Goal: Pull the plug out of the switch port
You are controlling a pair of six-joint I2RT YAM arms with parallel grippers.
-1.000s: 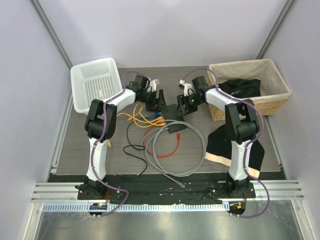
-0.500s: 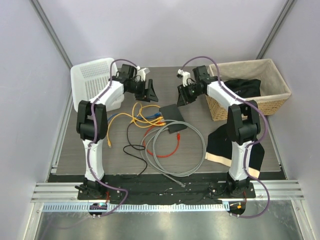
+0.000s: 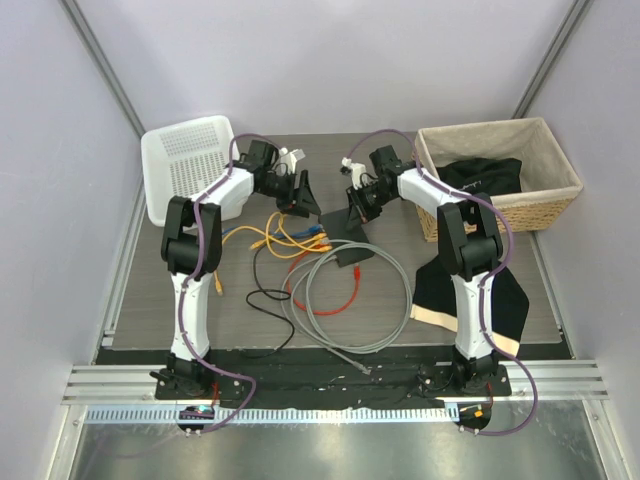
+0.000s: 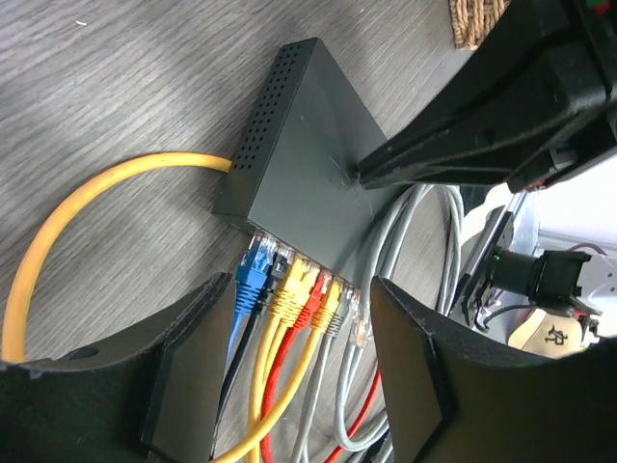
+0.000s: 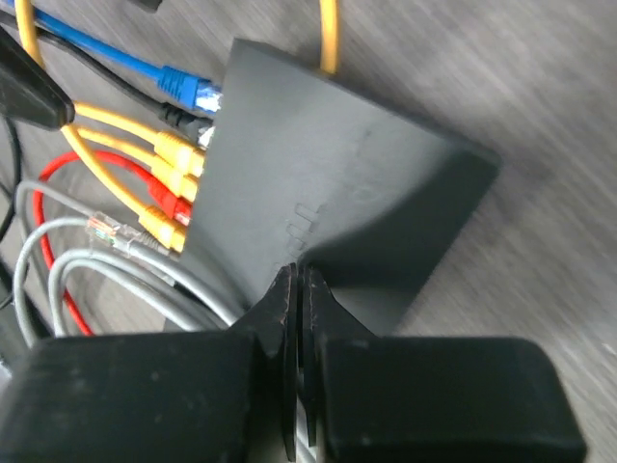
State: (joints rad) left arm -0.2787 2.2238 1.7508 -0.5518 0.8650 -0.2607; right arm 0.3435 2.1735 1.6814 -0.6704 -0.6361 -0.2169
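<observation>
Switch [image 5: 318, 203] just under right gripper [image 5: 296, 278]

Seen from overhead, the plugs [image 3: 319, 237] at the switch [image 3: 338, 226] are too small to count. In the left wrist view, a yellow cable [image 4: 193, 162] loops off the left edge, and the wicker basket [image 4: 477, 19] is cropped at the top. The tabletop [image 5: 540, 77] blurs in the right wrist view.

You are working in a robotics lab test cell: plain pale walls [image 3: 330, 60] box in a wood-grain table [image 3: 145, 290], the left arm [image 3: 195, 240] and right arm [image 3: 470, 250] stand bolted by an aluminium rail [image 3: 100, 382], and a white plastic basket [image 3: 190, 160] and a wicker basket [image 3: 545, 205] sit as props.
</observation>
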